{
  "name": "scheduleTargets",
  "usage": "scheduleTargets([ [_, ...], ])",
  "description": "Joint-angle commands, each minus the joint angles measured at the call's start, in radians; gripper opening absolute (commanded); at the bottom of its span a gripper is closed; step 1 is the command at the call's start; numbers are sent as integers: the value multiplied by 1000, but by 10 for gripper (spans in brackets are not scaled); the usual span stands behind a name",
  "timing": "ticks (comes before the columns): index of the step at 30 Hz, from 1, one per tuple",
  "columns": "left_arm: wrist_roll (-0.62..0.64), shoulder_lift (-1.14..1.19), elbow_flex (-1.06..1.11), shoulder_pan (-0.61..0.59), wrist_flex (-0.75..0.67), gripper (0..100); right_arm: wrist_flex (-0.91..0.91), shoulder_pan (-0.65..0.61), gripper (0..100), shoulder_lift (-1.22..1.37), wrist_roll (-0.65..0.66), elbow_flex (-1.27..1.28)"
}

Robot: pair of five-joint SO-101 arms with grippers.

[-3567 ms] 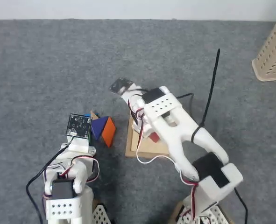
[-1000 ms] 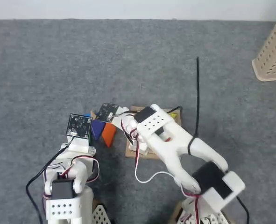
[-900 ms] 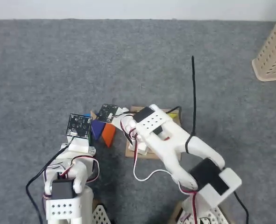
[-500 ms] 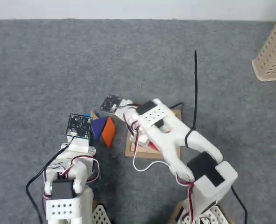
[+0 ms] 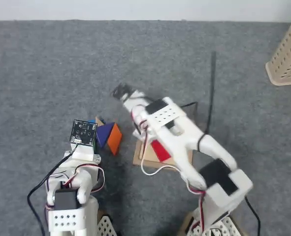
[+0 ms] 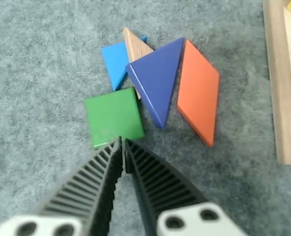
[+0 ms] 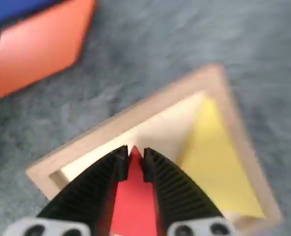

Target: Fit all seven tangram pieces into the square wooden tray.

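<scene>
The right end effector (image 7: 133, 150) is hanging over the square wooden tray (image 5: 137, 156) with its jaws pinched almost together. They're gripping a red tangram piece (image 7: 130, 206), and its pointed tip is poking out between them. From the high view, the red piece (image 5: 160, 150) is showing under the right arm (image 5: 172, 120), over the tray's floor. I can't tell if it's touching the floor or not.

A yellow triangle (image 7: 211, 157) is already lying flat in the tray, snug against one wall.

The other five pieces are sitting in a bunch on the grey worktop (image 5: 47, 64), just left of the tray. The orange parallelogram (image 6: 198, 93) is nearest the tray, and it's lying edge to edge with the dark blue triangle (image 6: 159, 78). The plain wood triangle (image 6: 137, 46) and the light blue triangle (image 6: 116, 63) are huddling together on the far side of the bunch. The green square (image 6: 114, 116) is sitting just beside the dark blue triangle's corner.

The left end effector (image 6: 121, 145) is closed and holding nothing. It's pointing right at the green square's near edge.
</scene>
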Motion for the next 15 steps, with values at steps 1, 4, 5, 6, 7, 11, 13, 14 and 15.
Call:
scheduleTargets([
  [1,-8,0,-8,-5,6,12,27,56,6,-137,-31,-43],
  [4,-8,0,-8,-5,6,12,42,90,6,-173,-34,-43],
  [5,-8,0,-8,-5,6,12,53,105,6,-180,-37,-43],
  [6,-8,0,-8,-5,6,12,64,124,6,-185,-51,-43],
  [7,-8,0,-8,-5,6,12,74,147,6,-189,-60,-43],
  [11,-8,0,-8,-5,6,12,90,255,6,-179,-100,-43],
  [13,-8,0,-8,-5,6,12,90,302,6,-168,-127,-43],
  [14,-8,0,-8,-5,6,12,90,318,6,-160,-146,-43],
  [15,-8,0,-8,-5,6,12,90,334,6,-150,-163,-43],
])
